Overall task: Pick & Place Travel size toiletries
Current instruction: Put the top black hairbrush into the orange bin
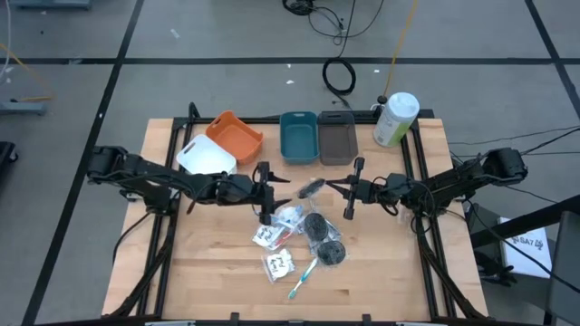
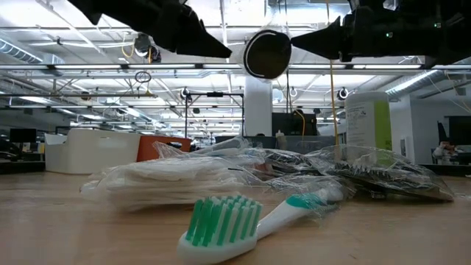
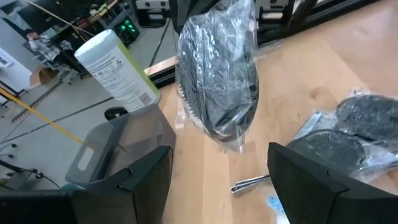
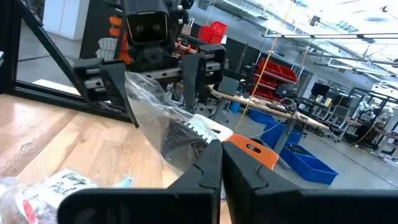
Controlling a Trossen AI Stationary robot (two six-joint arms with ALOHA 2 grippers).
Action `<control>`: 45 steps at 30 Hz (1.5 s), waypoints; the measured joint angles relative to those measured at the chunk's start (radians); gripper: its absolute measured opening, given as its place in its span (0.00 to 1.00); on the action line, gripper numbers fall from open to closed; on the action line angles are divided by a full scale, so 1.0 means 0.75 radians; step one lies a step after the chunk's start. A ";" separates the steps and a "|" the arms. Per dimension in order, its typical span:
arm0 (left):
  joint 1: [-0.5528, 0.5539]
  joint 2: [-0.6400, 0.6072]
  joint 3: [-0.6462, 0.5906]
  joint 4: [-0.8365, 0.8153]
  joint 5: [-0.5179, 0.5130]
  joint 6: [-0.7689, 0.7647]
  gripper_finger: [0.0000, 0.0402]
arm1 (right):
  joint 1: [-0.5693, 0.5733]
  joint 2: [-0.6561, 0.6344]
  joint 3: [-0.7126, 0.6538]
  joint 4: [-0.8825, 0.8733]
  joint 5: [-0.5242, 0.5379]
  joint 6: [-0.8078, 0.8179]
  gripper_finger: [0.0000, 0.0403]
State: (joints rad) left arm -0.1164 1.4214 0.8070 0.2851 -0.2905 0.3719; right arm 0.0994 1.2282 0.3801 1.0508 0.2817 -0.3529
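The right gripper is clamped shut on the clear wrap of a dark grey round disc, holding it in the air. Just beyond it, the left gripper faces it with fingers open, their tips still short of the disc — apparently not touching. Below both lie the remaining wrapped toiletries.

A wooden bench stands on a grey floor with dark lines and cables. Beyond, ceiling lights run over a large hall with a white column.
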 joint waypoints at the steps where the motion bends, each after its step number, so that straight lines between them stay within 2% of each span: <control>1: -0.004 0.000 0.000 0.008 0.000 -0.006 0.63 | 0.000 0.000 0.000 0.000 0.000 0.000 0.00; 4: -0.006 0.011 -0.001 0.037 0.000 -0.011 0.63 | 0.000 0.000 0.000 0.022 0.000 0.000 0.00; 10: -0.006 0.169 0.004 0.333 0.034 -0.007 0.63 | 0.000 0.000 0.000 0.047 0.002 0.000 0.00; 13: -0.010 0.250 0.026 0.424 -0.044 0.041 0.63 | 0.000 0.000 0.000 0.049 0.002 0.000 0.00; 16: -0.007 0.286 0.044 0.421 -0.163 0.064 0.63 | 0.000 0.000 0.000 0.050 0.002 0.000 0.00; 21: -0.005 0.296 0.047 0.423 -0.221 0.070 0.63 | 0.000 -0.001 0.000 0.040 0.003 0.000 0.00; 25: -0.005 0.289 0.048 0.440 -0.207 0.069 0.52 | 0.000 -0.001 0.000 0.040 0.003 0.000 0.00; 35: -0.014 0.289 0.048 0.473 -0.196 0.075 0.04 | -0.001 -0.001 0.000 0.039 0.006 -0.003 0.00; 40: -0.023 0.274 0.048 0.459 -0.226 0.079 0.06 | -0.001 -0.005 0.000 0.025 0.049 0.001 0.03; 42: -0.032 0.233 0.048 0.414 -0.277 0.089 0.05 | 0.003 -0.018 0.000 -0.015 0.077 0.000 0.09; 45: -0.041 0.118 0.048 0.262 -0.368 0.079 0.03 | 0.010 -0.055 -0.001 -0.093 0.123 0.035 0.22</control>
State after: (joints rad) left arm -0.1474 1.5096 0.8429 0.4813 -0.5666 0.4315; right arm 0.1066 1.1871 0.3794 0.9809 0.3739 -0.3270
